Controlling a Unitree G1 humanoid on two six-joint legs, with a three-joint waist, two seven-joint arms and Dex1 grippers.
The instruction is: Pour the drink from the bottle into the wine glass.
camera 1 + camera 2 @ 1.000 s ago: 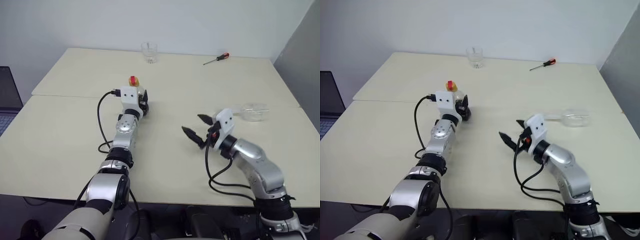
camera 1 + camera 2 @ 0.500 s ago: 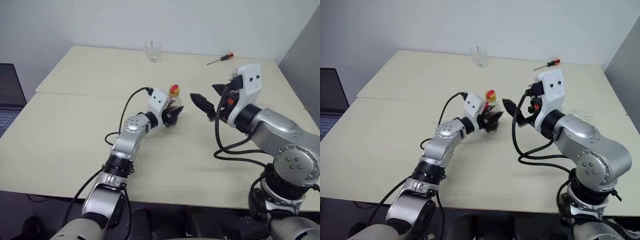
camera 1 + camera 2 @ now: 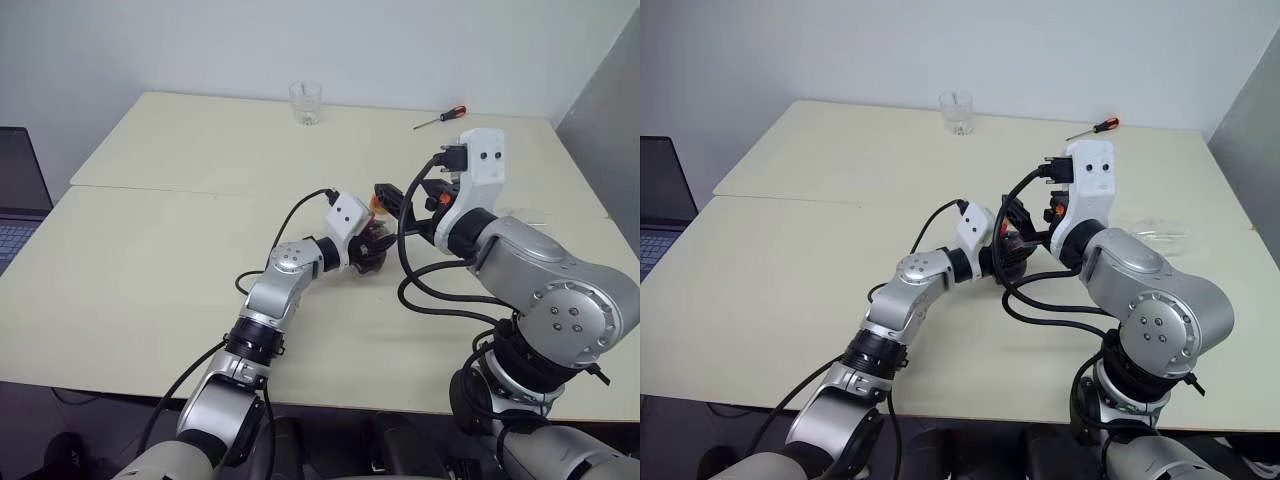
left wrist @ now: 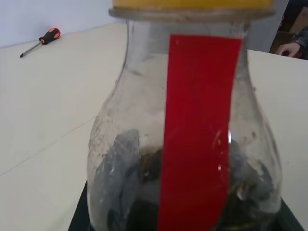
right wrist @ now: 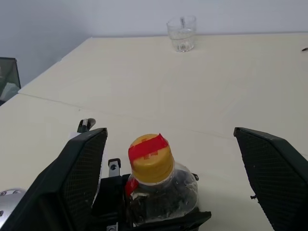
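Note:
My left gripper (image 3: 371,246) is shut on the body of the bottle (image 5: 161,190), a small clear one held upright just above the table's middle. Its yellow-and-red cap (image 5: 150,156) is on, a red strip (image 4: 199,130) runs down the neck, and the dark drink (image 4: 144,211) sits low inside. The right gripper (image 5: 171,134) is open, level with the cap, with one wide finger on either side and not touching it. The wine glass (image 3: 1162,235) lies on its side on the table at the right, partly hidden behind the right arm.
A short clear tumbler (image 3: 305,102) stands at the table's far edge. A red-handled screwdriver (image 3: 440,117) lies at the far right. A laptop (image 3: 15,190) sits off the table's left side. A person's hand (image 4: 291,48) shows beyond the table.
The left gripper carried the bottle from the left half of the table to the middle. The right gripper rose from near the wine glass and came up to the bottle's cap, staying open.

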